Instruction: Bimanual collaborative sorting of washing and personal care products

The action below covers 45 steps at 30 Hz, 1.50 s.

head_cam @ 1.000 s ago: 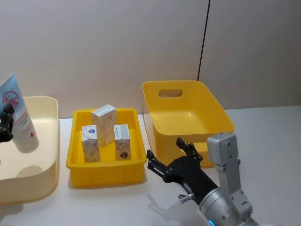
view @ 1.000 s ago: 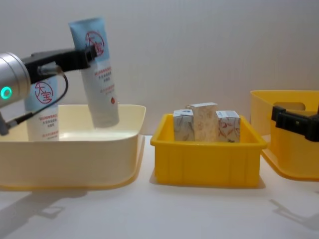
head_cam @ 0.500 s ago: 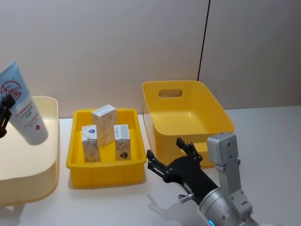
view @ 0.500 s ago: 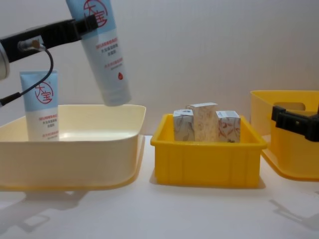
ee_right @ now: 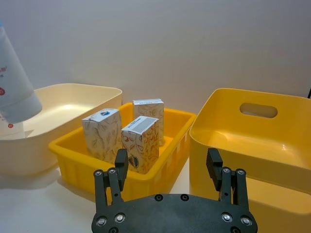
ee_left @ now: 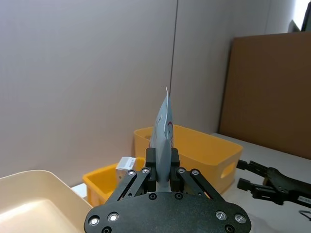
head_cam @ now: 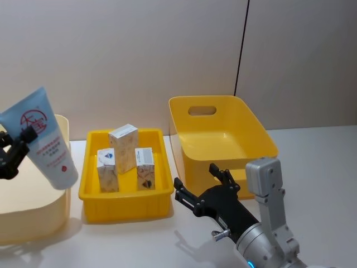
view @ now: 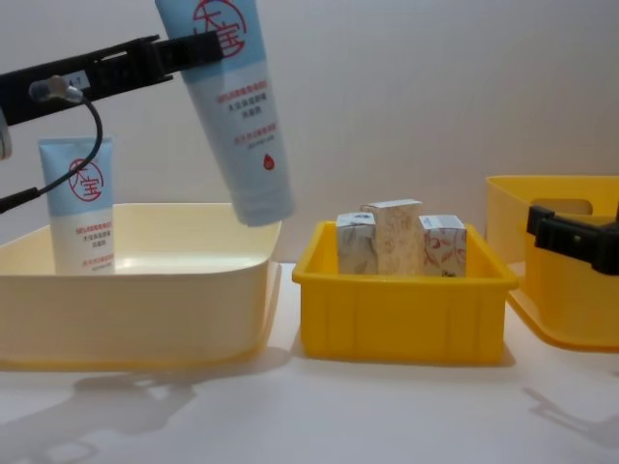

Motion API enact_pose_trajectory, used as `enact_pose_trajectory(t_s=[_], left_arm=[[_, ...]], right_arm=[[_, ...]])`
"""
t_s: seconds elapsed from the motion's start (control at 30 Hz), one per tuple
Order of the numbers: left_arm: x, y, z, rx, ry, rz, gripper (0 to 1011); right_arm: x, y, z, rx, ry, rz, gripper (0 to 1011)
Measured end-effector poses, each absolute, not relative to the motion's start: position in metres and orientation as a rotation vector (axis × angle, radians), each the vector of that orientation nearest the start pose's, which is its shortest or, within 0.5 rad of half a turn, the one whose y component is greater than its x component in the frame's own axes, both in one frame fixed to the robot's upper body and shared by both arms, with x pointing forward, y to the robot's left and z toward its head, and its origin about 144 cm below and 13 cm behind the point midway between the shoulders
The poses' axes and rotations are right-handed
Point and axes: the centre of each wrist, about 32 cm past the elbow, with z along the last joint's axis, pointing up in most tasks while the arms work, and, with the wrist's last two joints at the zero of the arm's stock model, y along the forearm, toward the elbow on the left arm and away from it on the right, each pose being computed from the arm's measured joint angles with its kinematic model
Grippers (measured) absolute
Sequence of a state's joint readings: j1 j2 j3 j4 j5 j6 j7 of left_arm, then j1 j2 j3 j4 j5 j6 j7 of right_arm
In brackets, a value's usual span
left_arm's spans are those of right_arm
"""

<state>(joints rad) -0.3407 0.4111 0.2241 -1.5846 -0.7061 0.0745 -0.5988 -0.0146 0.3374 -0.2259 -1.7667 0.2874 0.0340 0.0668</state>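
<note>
Light-blue tube (view: 238, 108) with red ring logo and small red print, tilted at upper left, top clamped in left end effector (view: 190, 50), right end effector (head_cam: 205, 187) spread wide, empty, lower right

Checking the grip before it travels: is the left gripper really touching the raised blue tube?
Touching. The left wrist view shows the left gripper closed on the tube, with its fingers pressed against both flat sides and no gap.

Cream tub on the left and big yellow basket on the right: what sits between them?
A small yellow bin holding three leaf-patterned cartons standing upright, seen most plainly in the chest view.
</note>
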Motion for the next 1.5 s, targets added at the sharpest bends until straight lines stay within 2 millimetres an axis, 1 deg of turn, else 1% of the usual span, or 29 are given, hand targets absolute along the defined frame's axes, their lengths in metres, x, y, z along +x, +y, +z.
enact_pose_trajectory(t_s=[0.73,1.1,1.3,1.5], left_arm=[[0.533,0.262,1.259,-0.283,0.005,0.623,147],[0.532,0.258,1.257,-0.285,0.017,0.599,147],[0.532,0.257,1.256,-0.285,0.021,0.591,147],[0.532,0.256,1.256,-0.285,0.023,0.587,147]], right_arm=[[0.443,-0.237,1.189,0.026,-0.075,-1.229,1001],[0.443,-0.237,1.189,0.028,-0.075,-1.226,1001],[0.444,-0.237,1.194,0.047,-0.066,-1.194,1001],[0.446,-0.236,1.204,0.088,-0.046,-1.139,1001]])
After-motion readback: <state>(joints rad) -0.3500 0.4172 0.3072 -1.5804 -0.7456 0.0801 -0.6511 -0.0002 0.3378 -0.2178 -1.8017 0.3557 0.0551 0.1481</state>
